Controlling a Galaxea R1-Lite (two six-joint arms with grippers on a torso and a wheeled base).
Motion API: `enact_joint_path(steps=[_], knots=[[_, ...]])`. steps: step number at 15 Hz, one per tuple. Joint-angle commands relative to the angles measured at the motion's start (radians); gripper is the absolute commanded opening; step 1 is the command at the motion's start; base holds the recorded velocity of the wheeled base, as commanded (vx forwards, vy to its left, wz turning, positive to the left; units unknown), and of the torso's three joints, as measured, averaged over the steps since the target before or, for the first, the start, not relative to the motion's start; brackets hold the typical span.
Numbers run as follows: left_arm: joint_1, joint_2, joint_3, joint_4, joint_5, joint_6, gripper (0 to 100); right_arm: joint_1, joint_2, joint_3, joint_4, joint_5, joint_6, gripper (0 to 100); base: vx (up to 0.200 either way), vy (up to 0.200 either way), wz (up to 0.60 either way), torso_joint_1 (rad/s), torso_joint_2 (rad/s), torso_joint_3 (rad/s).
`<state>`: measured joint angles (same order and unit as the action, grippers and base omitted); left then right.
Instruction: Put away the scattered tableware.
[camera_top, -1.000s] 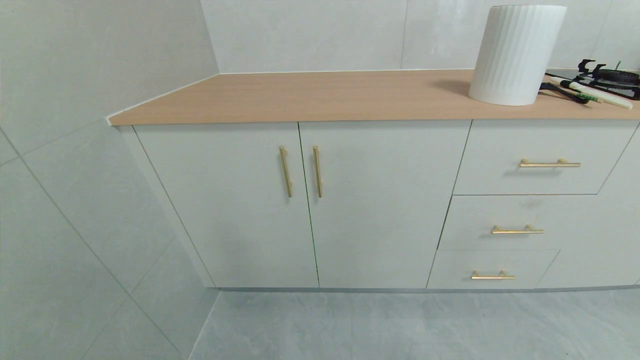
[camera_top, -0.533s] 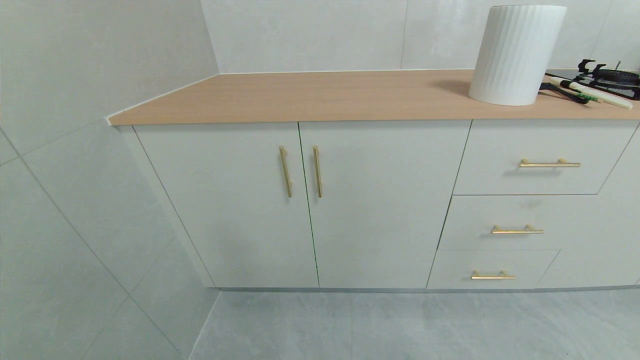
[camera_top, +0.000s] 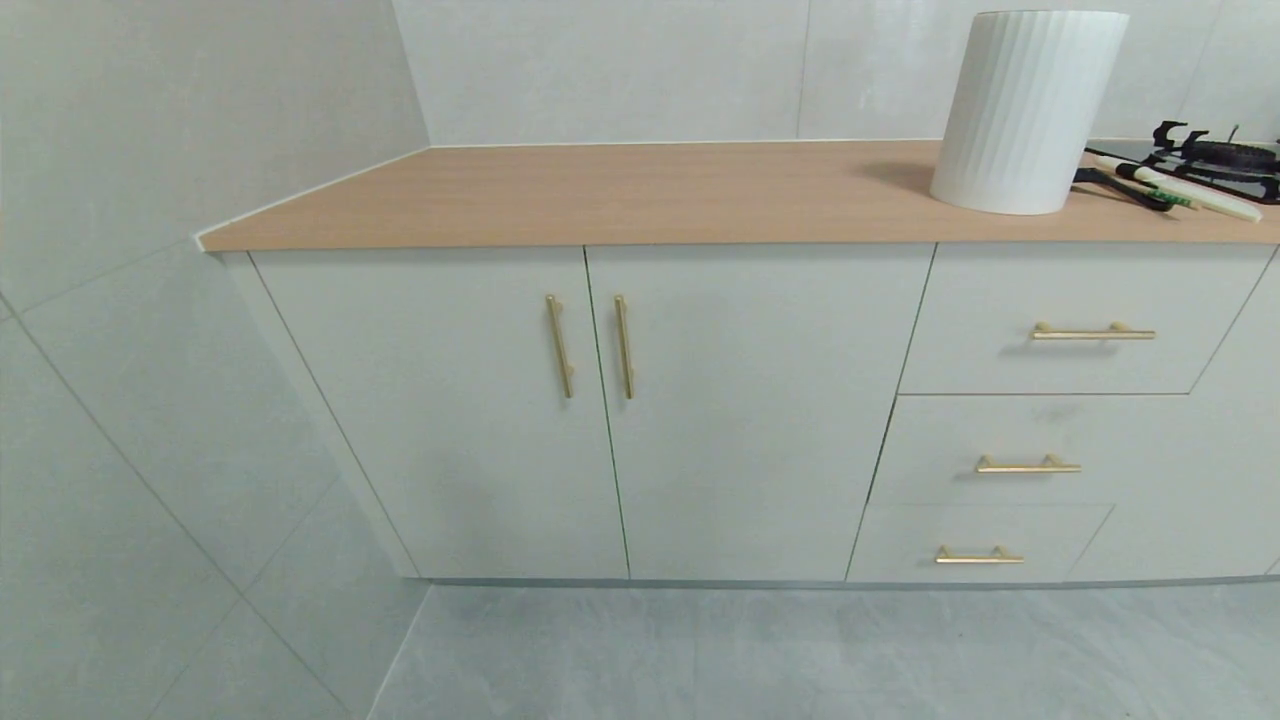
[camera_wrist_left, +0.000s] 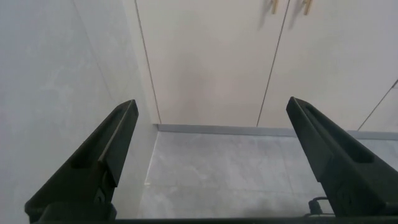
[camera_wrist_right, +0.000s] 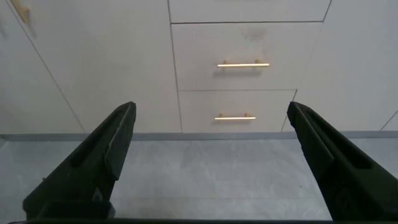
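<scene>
Grippers low, both spread wide, nothing between the fingers; left gripper (camera_wrist_left: 210, 106) hangs above grey floor (camera_wrist_left: 236, 174) before the double cabinet doors (camera_wrist_left: 211, 56), near the tiled side wall; right gripper (camera_wrist_right: 210, 107) hangs above the floor before the lower drawers (camera_wrist_right: 249, 43) with brass handles. Up on the wooden countertop (camera_top: 620, 190), far right: tableware (camera_top: 1175, 187), a few long utensils lying flat, just beside a white ribbed container (camera_top: 1027, 110), between it and a black stove grate (camera_top: 1225, 155).
</scene>
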<state>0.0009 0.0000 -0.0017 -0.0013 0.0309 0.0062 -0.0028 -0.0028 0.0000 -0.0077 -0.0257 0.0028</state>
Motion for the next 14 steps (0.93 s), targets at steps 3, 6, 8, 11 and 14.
enact_joint_path(steps=[3, 6, 8, 11, 14], knots=[[0.001, 0.002, 0.000, 0.000, 0.000, 0.003, 100, 0.000, 0.003, 0.000, 0.000, 0.000, 0.000, 100, 0.000, -0.200, 0.00, 0.002, 0.01, 0.002], [0.001, 0.002, 0.000, 0.000, 0.000, 0.001, 100, 0.000, 0.003, 0.000, 0.000, 0.000, 0.000, 100, 0.000, -0.200, 0.00, 0.002, 0.00, 0.004], [0.001, 0.002, 0.000, 0.000, 0.000, -0.005, 100, 0.000, 0.003, 0.000, 0.000, 0.000, 0.000, 100, 0.000, -0.100, 0.00, 0.001, 0.00, 0.001], [0.001, 0.002, 0.000, 0.000, 0.000, -0.002, 100, 0.000, 0.003, 0.000, 0.000, 0.000, 0.000, 100, 0.000, 0.000, 0.00, 0.000, 0.00, 0.000], [0.001, 0.002, 0.000, 0.000, 0.000, -0.002, 100, 0.000, 0.003, 0.000, 0.000, 0.000, 0.000, 100, 0.133, 0.000, 0.00, 0.003, 0.00, 0.003]])
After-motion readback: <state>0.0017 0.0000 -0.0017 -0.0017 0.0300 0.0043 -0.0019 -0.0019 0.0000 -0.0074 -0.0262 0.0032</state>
